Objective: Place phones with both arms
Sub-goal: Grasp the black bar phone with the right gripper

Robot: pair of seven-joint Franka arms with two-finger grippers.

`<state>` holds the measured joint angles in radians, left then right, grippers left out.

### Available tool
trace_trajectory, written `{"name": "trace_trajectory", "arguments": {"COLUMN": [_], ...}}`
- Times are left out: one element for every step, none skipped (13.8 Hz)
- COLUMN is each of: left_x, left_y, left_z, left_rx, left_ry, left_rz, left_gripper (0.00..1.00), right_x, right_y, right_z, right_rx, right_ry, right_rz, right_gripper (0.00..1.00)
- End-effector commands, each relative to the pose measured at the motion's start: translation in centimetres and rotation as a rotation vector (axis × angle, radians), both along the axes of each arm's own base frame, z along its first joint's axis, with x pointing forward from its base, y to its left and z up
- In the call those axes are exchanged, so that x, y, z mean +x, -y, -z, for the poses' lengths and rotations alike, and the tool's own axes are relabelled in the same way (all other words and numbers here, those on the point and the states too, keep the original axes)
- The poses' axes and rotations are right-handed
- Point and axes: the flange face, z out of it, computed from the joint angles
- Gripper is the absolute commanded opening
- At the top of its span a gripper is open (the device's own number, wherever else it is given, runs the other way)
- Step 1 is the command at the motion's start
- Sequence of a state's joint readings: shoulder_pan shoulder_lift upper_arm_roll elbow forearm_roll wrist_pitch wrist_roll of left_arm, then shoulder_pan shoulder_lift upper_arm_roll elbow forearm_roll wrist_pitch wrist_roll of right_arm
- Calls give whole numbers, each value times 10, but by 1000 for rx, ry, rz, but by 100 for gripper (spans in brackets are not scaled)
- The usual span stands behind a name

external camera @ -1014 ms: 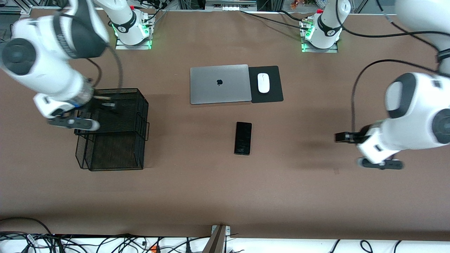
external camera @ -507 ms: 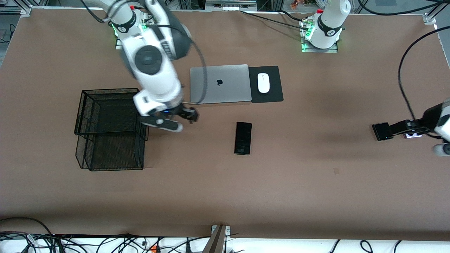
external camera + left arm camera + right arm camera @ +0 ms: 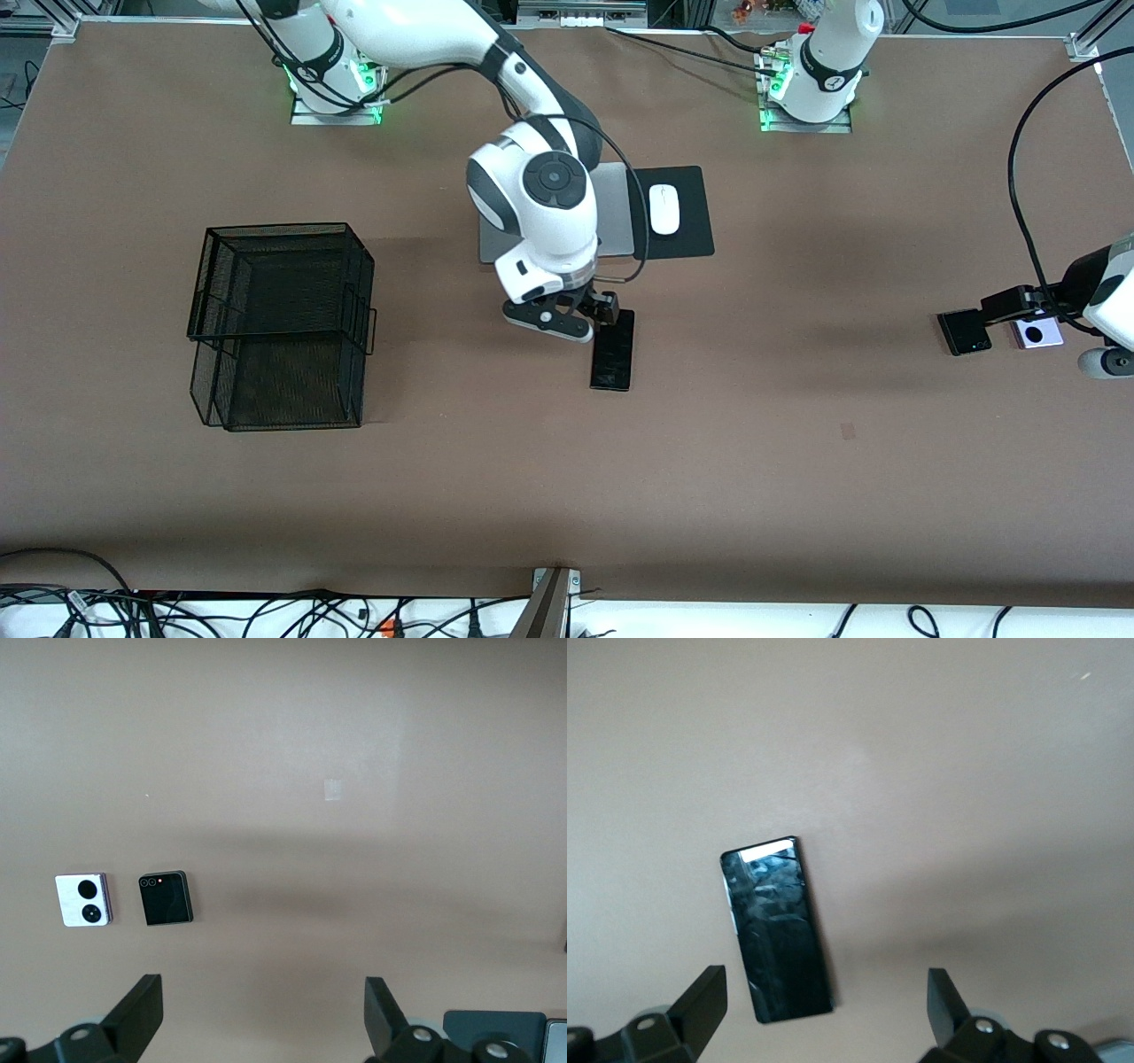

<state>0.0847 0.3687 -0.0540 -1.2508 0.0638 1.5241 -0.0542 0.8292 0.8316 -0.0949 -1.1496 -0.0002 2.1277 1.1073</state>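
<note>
A long black phone (image 3: 612, 352) (image 3: 777, 928) lies flat mid-table, nearer the front camera than the laptop. My right gripper (image 3: 606, 312) (image 3: 824, 1003) hangs open just over that phone's laptop-side end, holding nothing. At the left arm's end of the table, a small square black folded phone (image 3: 964, 332) (image 3: 165, 898) and a lilac-white phone (image 3: 1037, 332) (image 3: 83, 900) with two round lenses lie side by side. My left gripper (image 3: 1003, 306) (image 3: 263, 1010) hovers open and empty above these two.
A black wire basket (image 3: 279, 323) stands toward the right arm's end of the table. The silver laptop (image 3: 613, 213) is partly covered by the right arm. A white mouse (image 3: 664, 209) rests on a black pad (image 3: 689, 232) beside the laptop.
The right arm has swung from the basket across to above the long black phone. The left arm has drawn back toward its end of the table, uncovering the lilac-white phone.
</note>
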Motion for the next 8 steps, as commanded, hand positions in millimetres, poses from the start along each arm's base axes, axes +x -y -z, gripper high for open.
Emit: {"name": "trace_trajectory", "arguments": {"left_x": [-5,-7,-7,-7,-7,-7,-7,-8], "left_y": [1,1,3,6,9,10,12,14], "left_z": [-13,-14,-14,-15,-16,-15,-15,-15], "left_rx": [24,24,22,22,23,23,21,23], "left_ry": [-8,-12,-12,-11,-11,-13,-13,-20], "left_rz": [3,2,6,12,18,21,26,28], "left_gripper": [100,100,100,100,100,100,100,100], "right_x": [-1,-4,-6,-14,-17,-22,-23,-25], "right_y": [-19,-23,-25,-34,-38,-43,-46,-49], "right_z": [23,34,45,56,68,80,87,94], "right_rx": [0,-18,-30,-39,-50,-54,-42,-27], "right_ry": [70,87,95,105,123,136,147,158], "right_rz": [32,14,0,-25,-47,-67,-76,-85], "right_gripper": [100,100,100,100,100,100,100,100]}}
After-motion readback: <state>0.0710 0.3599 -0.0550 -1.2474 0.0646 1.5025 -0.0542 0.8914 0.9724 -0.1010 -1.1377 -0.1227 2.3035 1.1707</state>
